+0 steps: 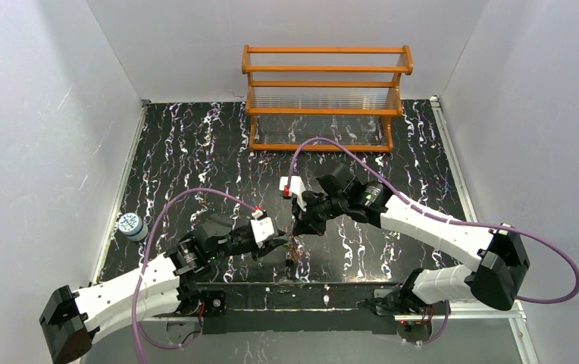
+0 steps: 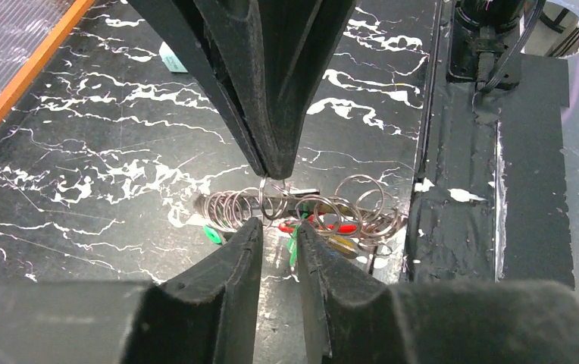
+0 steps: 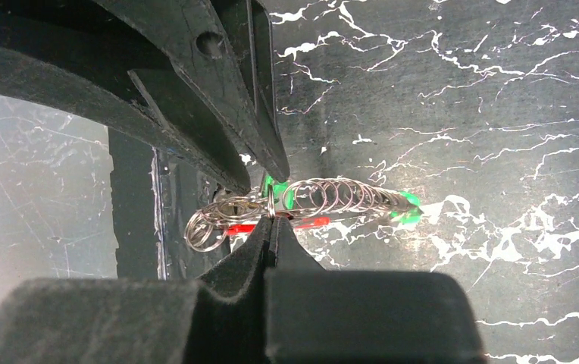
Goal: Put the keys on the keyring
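The keyring (image 2: pixel 302 208) is held low over the tabletop (image 2: pixel 82 152), close to its near edge. Its chain of metal rings is drawn out in a line, and the long axis runs from that near edge toward the far side. Green heads of the keys (image 3: pixel 408 203) are seen at the far end and at mid-chain, with red band beneath. One mid-chain ring is clenched by the right tool (image 3: pixel 271 227), jaws pressed together. The left tool (image 2: pixel 279 235) is set opposite, tip to tip, with jaws narrowly parted; whether anything is grasped there cannot be told. Both arms are reached inward and low, and are met between the bases.
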`<state>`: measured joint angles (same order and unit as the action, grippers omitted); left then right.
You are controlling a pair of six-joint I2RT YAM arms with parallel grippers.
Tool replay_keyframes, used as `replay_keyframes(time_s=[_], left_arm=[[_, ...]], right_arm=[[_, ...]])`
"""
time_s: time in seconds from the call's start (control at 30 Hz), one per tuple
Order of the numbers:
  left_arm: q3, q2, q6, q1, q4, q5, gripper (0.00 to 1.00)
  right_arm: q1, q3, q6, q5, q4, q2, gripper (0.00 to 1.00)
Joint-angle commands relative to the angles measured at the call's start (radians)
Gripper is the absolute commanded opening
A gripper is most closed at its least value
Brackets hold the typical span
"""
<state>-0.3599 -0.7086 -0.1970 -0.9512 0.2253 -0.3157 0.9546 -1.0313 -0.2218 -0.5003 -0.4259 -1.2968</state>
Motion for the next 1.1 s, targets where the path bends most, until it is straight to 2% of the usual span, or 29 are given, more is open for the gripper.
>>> replay_keyframes(time_s=[0.0,0.27,0.47,0.57,0.73,0.83,0.93,1.07], left_arm=[[-0.041,-0.014,-0.016,-0.001,0.039,-0.024,0.21],[-0.027,-0.027,-0.008,-0.002,0.084,-0.009,0.19],[-0.022,-0.052,-0.001,-0.001,0.111,-0.017,0.10],[-0.022,-0.061,-0.001,-0.001,0.112,-0.019,0.01],[-0.015,-0.054,0.017,-0.001,0.115,-0.019,0.00],[0.010,-0.024,0.054,-0.001,0.157,-0.009,0.00],[0.078,0.037,0.118,-0.001,0.287,0.005,0.00],[0.181,0.105,0.188,-0.001,0.491,0.022,0.00]], right_arm=[[-0.002,-0.042,-0.006,-0.030,0.003,0.003,0.01],[-0.003,-0.036,-0.002,-0.057,0.015,-0.002,0.01],[-0.002,-0.038,0.000,-0.057,0.015,-0.001,0.01],[-0.003,-0.037,0.000,-0.053,0.018,0.002,0.01],[-0.003,0.005,0.008,-0.041,0.080,0.034,0.02],[-0.003,0.047,0.031,-0.010,0.150,0.077,0.20],[-0.002,0.083,0.047,-0.006,0.209,0.119,0.43],[-0.003,0.109,0.068,-0.015,0.263,0.160,0.59]])
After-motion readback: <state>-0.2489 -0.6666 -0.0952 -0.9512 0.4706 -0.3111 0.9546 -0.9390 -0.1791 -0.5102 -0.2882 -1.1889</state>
